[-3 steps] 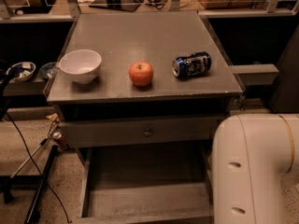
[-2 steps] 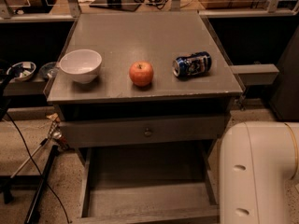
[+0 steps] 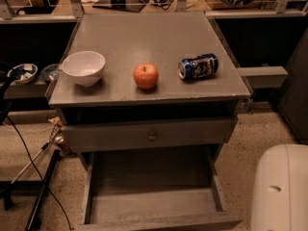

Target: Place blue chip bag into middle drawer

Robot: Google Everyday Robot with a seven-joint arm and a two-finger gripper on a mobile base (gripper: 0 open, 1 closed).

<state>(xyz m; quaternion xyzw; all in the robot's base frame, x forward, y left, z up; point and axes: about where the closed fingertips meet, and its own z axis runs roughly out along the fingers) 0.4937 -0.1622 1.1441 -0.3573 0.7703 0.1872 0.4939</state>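
On the cabinet top (image 3: pixel 144 32), in the upper frame, a bowl (image 3: pixel 83 67) sits left, an apple (image 3: pixel 146 76) centre and a can (image 3: pixel 198 66) right. Under the drawer front (image 3: pixel 149 134), the middle drawer (image 3: pixel 149 208) juts out at bottom centre. The robot arm (image 3: pixel 279 191) is lower right, seemingly beside it; the gripper lies outside the frame.

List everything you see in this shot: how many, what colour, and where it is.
cabinet: one, grey, centre of view
bowl: one, white, left side of the cabinet top
apple: one, red-orange, middle of the top near the front edge
drink can: one, blue and white, on its side to the right of the apple
drawer front: one, grey with a small round knob, just under the top
middle drawer: one, grey, pulled open below the drawer front
dishes: two, pale, on a low shelf at far left
blue chip bag: one, in the far background at top right
robot arm: one white segment, bottom right corner
gripper: not in view
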